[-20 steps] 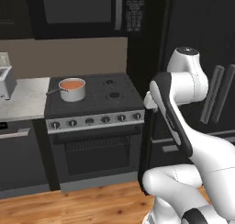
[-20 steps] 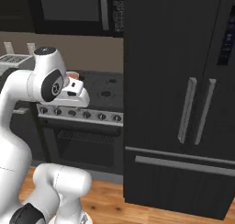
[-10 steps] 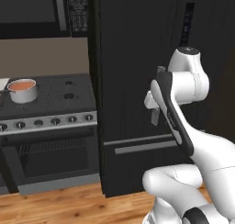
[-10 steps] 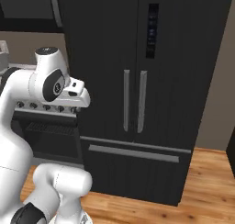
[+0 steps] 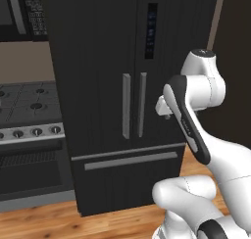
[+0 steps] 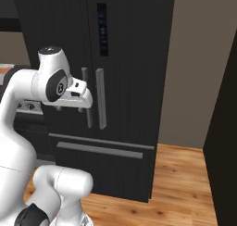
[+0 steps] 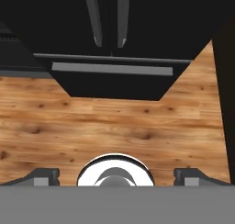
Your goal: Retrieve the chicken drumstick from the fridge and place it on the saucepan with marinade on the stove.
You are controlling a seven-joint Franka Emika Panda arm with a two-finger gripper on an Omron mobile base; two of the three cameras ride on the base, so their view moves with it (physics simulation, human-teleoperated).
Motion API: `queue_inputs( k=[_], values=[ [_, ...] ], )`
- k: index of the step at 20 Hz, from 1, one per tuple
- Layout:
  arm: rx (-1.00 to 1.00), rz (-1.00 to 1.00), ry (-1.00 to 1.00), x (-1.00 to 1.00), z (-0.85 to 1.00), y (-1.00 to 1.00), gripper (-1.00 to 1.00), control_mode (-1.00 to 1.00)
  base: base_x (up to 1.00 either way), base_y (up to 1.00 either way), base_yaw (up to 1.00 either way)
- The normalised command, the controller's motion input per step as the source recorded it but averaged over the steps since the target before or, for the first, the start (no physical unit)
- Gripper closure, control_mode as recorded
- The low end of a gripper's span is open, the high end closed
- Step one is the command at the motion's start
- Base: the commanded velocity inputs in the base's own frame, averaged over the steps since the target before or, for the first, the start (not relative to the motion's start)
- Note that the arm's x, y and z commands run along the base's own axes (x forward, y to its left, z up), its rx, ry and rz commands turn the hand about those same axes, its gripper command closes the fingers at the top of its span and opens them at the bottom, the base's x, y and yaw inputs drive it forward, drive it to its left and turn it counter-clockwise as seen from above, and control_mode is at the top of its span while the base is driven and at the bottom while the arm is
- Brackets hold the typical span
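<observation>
the fridge (image 5: 132, 101) stands right in front of us, tall and black, both upper doors closed and the two long grey handles (image 5: 133, 105) running side by side down the middle. below them we see the wide drawer front with its horizontal grey bar (image 5: 131, 160), closed as well. the chicken drumstick is nowhere we can see, and with the doors closed we cannot tell where it lies.

off to the left in the left base view, the stove (image 5: 27, 120) shows a corner of dark grates and a few silver-black knobs along its front edge, flush against the fridge's side.

our gripper (image 7: 117, 175) hangs in the air before the fridge, touching nothing, pointed down at the wooden floor (image 7: 114, 131); in the hand view the two dark finger tips (image 7: 43, 176) sit far apart at the bottom corners, so the claw is spread wide with nothing between them. from the right base view the hand (image 6: 76, 95) sits level with the door handles, short of them.
</observation>
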Motion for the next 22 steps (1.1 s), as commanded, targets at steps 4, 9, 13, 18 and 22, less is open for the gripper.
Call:
queue_inputs(
  k=[4,9,13,18,22],
  values=[
    [0.0,0.0,0.0,0.0,0.0,0.0,-1.0,1.0,0.0,-0.17,0.0],
    [0.0,0.0,0.0,0.0,0.0,0.0,-1.0,1.0,0.0,0.0,0.0],
    [0.0,0.0,0.0,0.0,0.0,0.0,-1.0,-1.0,0.0,0.0,0.0],
    [0.0,0.0,0.0,0.0,0.0,0.0,-1.0,-1.0,0.0,0.0,0.0],
    [0.0,0.0,0.0,0.0,0.0,0.0,-1.0,-1.0,0.0,0.0,0.0]
  ],
)
